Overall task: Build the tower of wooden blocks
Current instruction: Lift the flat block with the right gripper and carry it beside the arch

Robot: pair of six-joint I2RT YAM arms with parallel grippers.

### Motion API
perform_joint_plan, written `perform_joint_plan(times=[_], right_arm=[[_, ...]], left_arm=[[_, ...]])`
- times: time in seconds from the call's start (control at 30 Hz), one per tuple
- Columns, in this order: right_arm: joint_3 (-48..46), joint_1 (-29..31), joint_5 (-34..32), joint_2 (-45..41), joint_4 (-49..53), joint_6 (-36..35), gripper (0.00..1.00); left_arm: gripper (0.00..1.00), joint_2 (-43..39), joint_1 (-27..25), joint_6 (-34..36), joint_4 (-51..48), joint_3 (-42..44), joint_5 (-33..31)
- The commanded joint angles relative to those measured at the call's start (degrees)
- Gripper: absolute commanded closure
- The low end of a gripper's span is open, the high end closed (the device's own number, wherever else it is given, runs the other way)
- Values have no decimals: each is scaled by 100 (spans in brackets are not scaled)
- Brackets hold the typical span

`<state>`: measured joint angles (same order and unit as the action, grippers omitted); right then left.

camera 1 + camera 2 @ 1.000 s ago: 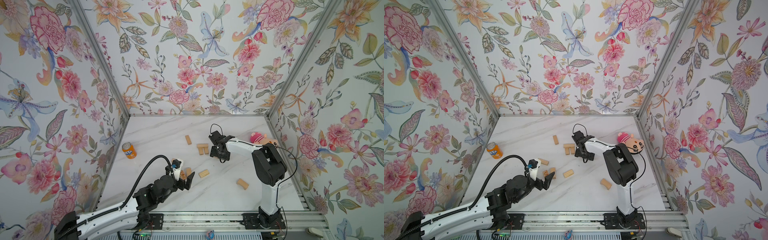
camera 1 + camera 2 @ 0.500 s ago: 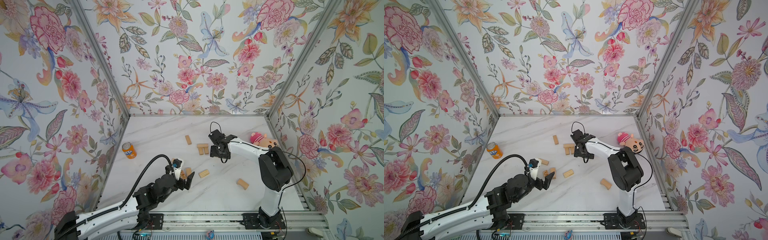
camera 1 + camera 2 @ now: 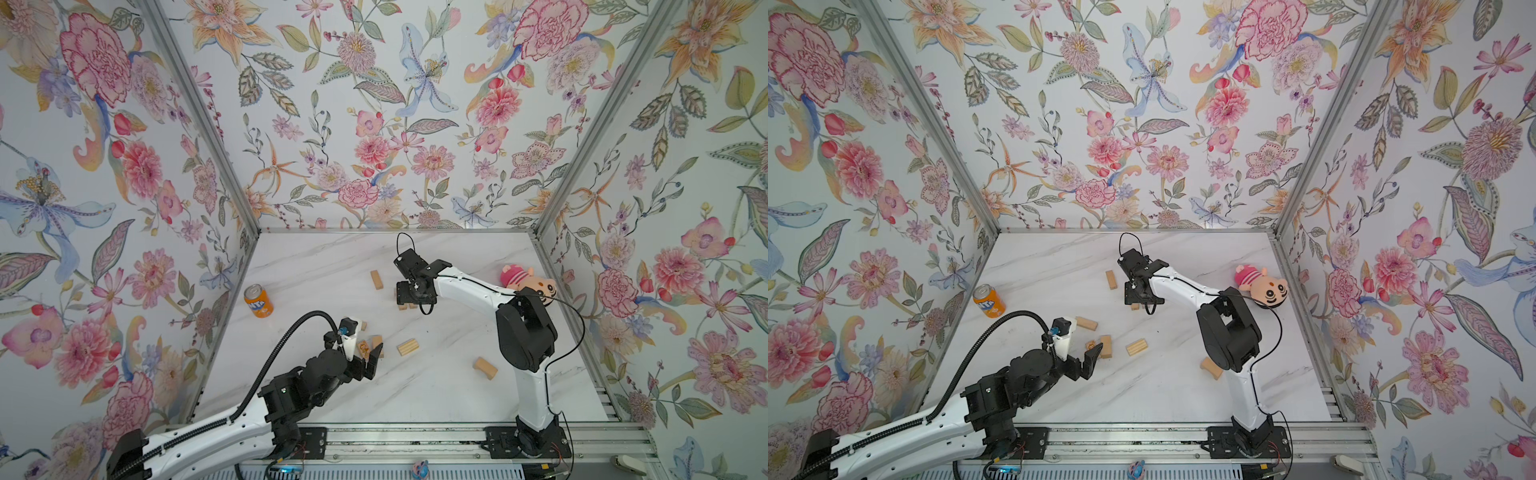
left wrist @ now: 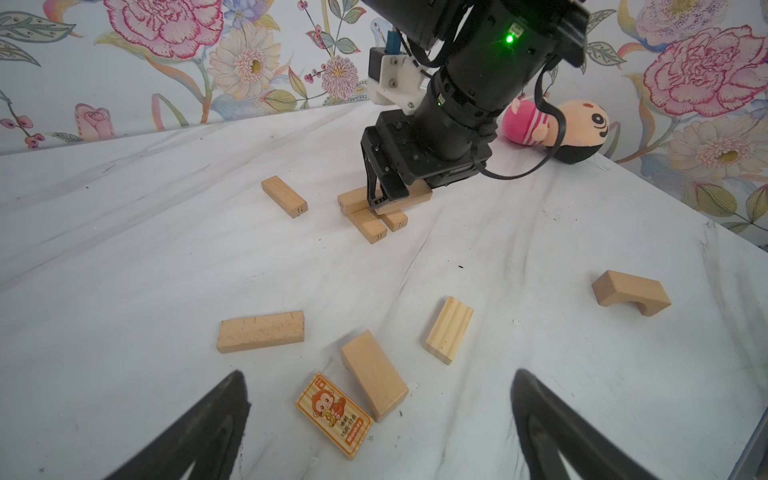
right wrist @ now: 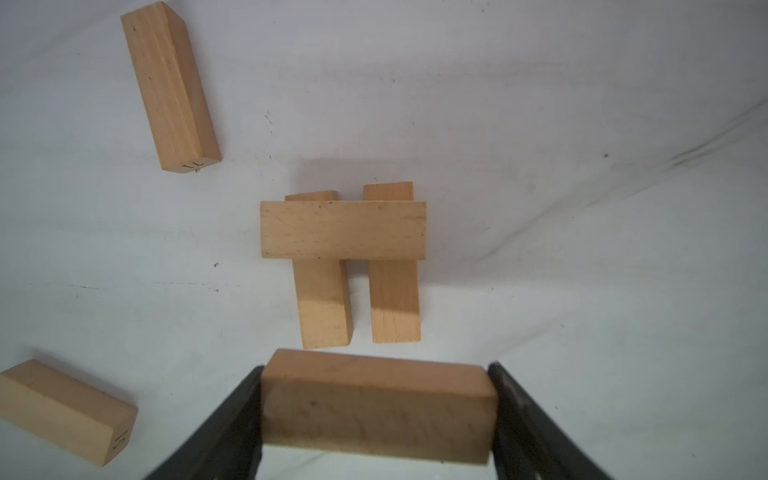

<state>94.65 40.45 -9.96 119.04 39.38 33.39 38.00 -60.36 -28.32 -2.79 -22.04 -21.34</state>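
Right wrist view: right hand point(image 5: 376, 368) is clenching a wood block point(image 5: 374, 415) by its short ends, prob. so it's going down parallel to the crosspiece point(image 5: 343, 230). The tower point(image 5: 395, 303) is sitting mid-worktop point(image 5: 582, 124), 2 layers: crosspiece lying over two base bricks point(image 5: 322, 303). Held block is hanging by the bricks' free ends, looking apart from them. Left hand point(image 4: 379, 374) is hovering released, jaws wide, over the monkey-print block point(image 4: 334, 413) & a plain one point(image 4: 374, 384), likely lining up the next pick. Ridged block point(image 4: 449, 328) & curved block point(image 4: 631, 293) are lying spare nearby.
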Motion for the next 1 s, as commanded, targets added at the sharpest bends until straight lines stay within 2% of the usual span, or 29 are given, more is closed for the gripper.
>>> perform_joint_plan(times=[0.0,0.97], right_arm=[[275,29,17,221,307,-206,29],[822,33,114,858,535,-376,27]], left_arm=[[1,-30,77,-79,-177,-199,-185],[1,-19,85,-45,-126,-124,-296]])
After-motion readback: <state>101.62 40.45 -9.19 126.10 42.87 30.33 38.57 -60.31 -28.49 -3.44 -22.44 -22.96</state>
